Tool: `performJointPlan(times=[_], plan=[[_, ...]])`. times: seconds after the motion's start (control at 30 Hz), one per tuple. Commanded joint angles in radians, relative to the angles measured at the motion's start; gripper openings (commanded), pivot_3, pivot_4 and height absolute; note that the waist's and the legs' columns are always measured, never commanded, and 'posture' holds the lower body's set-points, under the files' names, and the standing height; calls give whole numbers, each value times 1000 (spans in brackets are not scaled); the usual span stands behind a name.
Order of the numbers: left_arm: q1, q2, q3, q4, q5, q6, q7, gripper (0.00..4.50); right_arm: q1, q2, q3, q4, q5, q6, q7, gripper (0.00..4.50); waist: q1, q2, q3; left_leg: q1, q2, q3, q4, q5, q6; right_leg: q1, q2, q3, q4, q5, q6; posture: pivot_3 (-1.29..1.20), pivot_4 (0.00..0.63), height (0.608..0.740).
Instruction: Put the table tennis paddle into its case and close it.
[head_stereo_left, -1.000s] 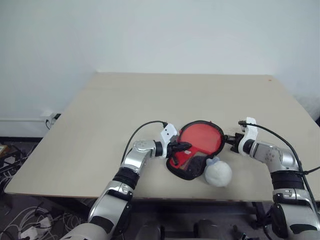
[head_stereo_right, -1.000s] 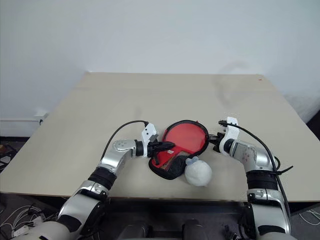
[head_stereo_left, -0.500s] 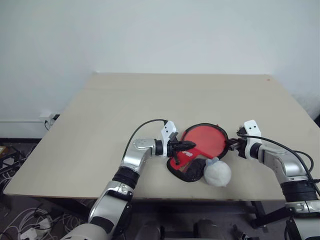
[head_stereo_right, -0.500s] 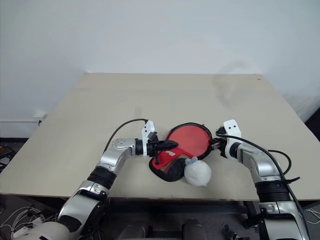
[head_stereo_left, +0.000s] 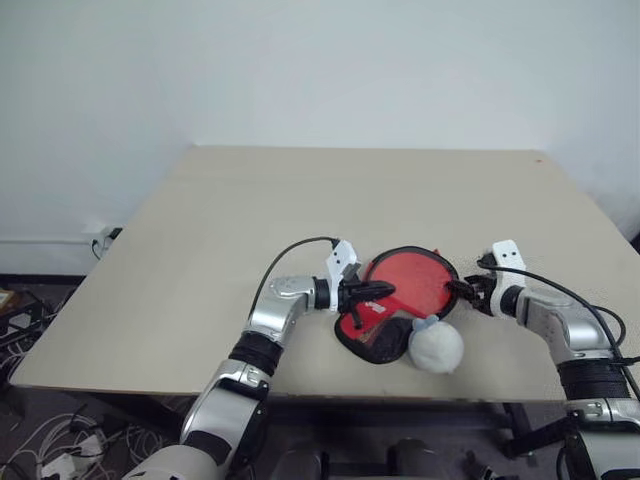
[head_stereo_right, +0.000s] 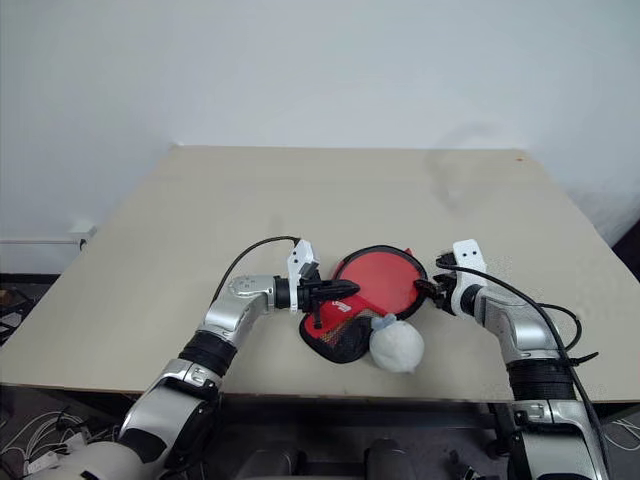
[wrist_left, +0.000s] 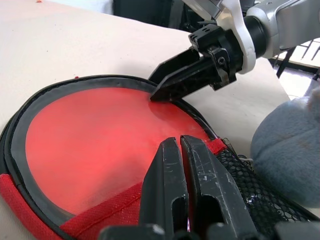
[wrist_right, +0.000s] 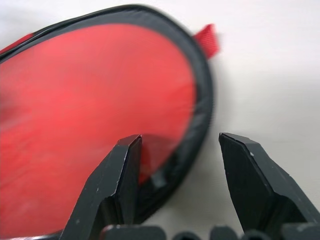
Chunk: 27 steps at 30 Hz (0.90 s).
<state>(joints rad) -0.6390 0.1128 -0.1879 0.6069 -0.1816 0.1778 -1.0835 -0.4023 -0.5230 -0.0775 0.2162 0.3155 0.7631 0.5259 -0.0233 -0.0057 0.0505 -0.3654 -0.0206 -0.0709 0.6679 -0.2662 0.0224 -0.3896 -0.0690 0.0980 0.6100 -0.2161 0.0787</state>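
Observation:
The case lies near the table's front edge, window side up, and a red trim runs along its open edge. Through the window shows the red face of the table tennis paddle, which sits inside; its handle is hidden under the black mesh. My left gripper is shut over the case's neck, and the left wrist view shows its tips just above the window. My right gripper is open at the case's right rim, one finger over the window and one outside. The grey-blue puff rests beside the case's handle end.
The beige table stretches wide and bare behind the case, up to the white wall. Cables lie on the floor at the lower left.
My right gripper has opened and let go of the case's rim, and its elbow has swung outward. The left gripper stays shut over the neck.

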Motion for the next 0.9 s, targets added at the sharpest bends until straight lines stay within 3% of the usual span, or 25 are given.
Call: performJointPlan(times=[0.03,0.37,0.9], plan=[[-53,-16,0,7,0,-33,-4,0,-35,-5,-88,4,11,-5,-49,2676,0,0,0,0,0,0,0,0,0,0,0,0,0,0,0,0,0,740],[-121,-44,-36,189,99,-133,46,0,21,-20,-240,-90,134,55,-12,2676,-1,0,0,0,0,0,0,0,0,0,0,0,0,0,0,0,0,740],[-197,-74,-60,381,199,-199,47,0,285,-227,-324,-477,471,251,317,2676,2,-1,1,-1,0,0,1,0,0,1,0,0,-1,0,0,0,0,740]])
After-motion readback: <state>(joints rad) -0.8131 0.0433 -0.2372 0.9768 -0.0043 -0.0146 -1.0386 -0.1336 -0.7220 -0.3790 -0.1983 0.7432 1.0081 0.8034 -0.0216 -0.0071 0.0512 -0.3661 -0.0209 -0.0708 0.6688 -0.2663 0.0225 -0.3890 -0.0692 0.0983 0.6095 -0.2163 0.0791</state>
